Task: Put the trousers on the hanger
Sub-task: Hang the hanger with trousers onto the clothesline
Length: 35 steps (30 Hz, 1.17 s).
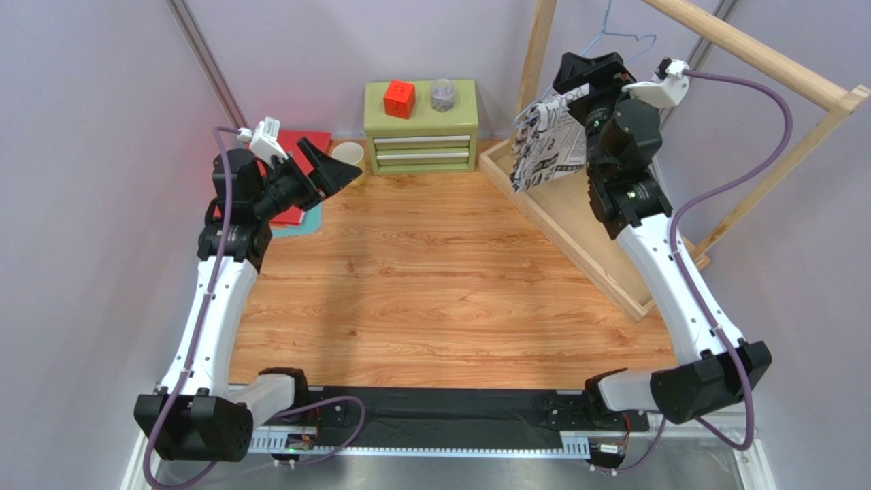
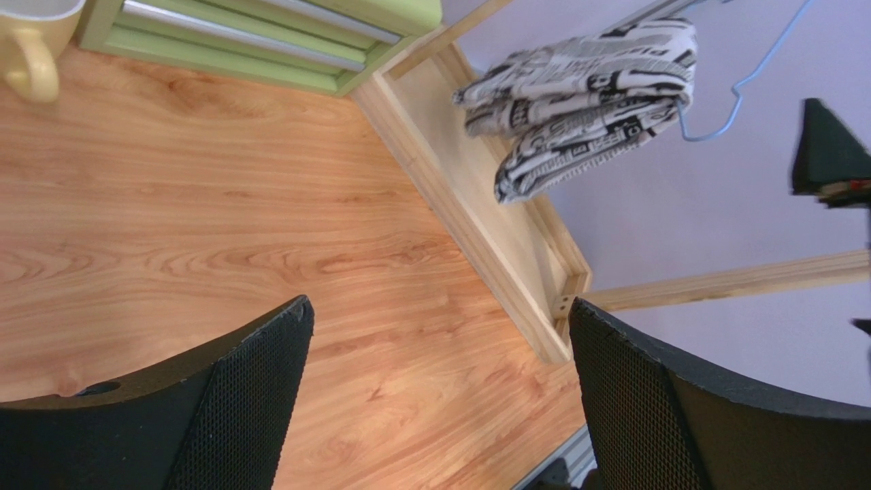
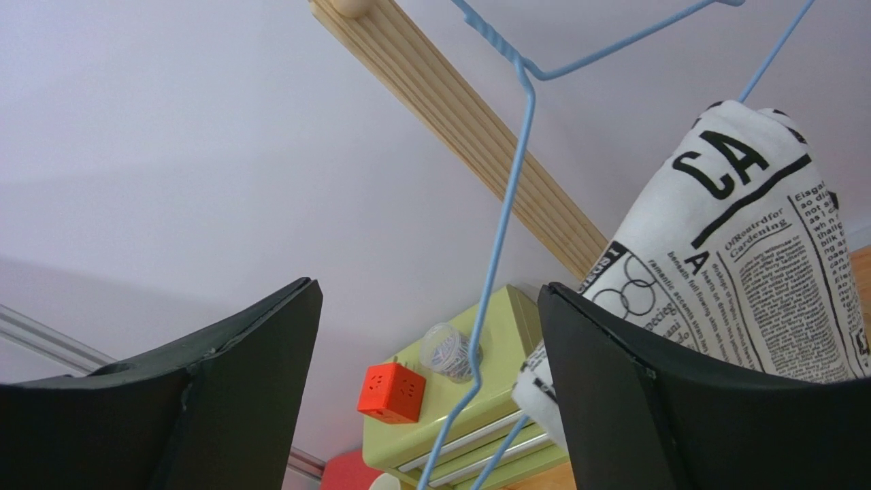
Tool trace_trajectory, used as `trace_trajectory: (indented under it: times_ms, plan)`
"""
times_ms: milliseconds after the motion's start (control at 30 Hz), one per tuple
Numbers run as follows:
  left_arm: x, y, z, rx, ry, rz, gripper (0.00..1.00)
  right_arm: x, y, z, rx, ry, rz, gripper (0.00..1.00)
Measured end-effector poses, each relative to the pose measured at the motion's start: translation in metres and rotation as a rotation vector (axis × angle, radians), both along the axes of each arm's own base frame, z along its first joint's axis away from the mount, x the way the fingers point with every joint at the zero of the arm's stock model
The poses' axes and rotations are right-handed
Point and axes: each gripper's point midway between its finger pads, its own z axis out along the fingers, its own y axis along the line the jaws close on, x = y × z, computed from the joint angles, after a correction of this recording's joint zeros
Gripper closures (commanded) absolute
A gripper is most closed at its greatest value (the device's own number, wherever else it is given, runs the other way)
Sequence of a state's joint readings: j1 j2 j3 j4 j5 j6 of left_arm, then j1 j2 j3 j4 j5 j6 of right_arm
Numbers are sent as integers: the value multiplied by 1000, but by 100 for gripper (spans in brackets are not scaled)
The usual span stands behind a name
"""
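One wooden rack post between green drawers and trousers, hanger above.

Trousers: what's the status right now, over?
Left end effector open, empty. Right end effector open, straddling hanger. Trousers folded, draped on hanger. Nothing in the way.

Trousers are bunched up and hanging just below the blue hanger at the far right, inside the wooden rack. Right gripper is raised right up against them, but I can't make out its fingers from here. Left gripper hovers over the table's far left, well apart from all that, near a green drawer box with a red cube on top.
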<state>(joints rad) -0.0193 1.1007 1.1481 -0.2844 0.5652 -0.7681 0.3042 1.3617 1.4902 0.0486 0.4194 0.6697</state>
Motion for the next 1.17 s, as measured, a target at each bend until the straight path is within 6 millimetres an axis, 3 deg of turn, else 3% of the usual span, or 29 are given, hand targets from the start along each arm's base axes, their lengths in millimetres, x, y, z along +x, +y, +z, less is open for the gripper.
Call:
trace_trajectory:
  times_ms: [100,200,300,433,533,700,800,1000,1100,1167]
  plan:
    - [0,4,-9,17,37,6,0,-18,-7,12,-40,-12,-11,9]
    - [5,14,-20,46,93,22,0,-31,-15,12,-107,12,-26,0]
    - [7,27,-28,100,144,27,0,-43,-21,6,-221,54,-19,0]
    - [7,40,-23,159,147,-10,0,-63,-17,-5,-386,101,54,0]
    - [1,49,-19,217,129,-46,0,-82,-1,-19,-509,138,186,0]
    - [-15,61,-25,357,136,-78,0,-116,28,-58,-645,207,442,0]
    - [-24,76,-41,490,159,-75,0,-140,36,-104,-689,278,565,0]
    - [-62,102,-80,719,188,-73,1,-181,32,-193,-720,438,685,0]
    - [-82,109,-93,793,189,-79,0,-191,22,-215,-716,483,676,0]
    - [-91,112,-97,827,183,-80,0,-196,17,-219,-717,488,664,0]
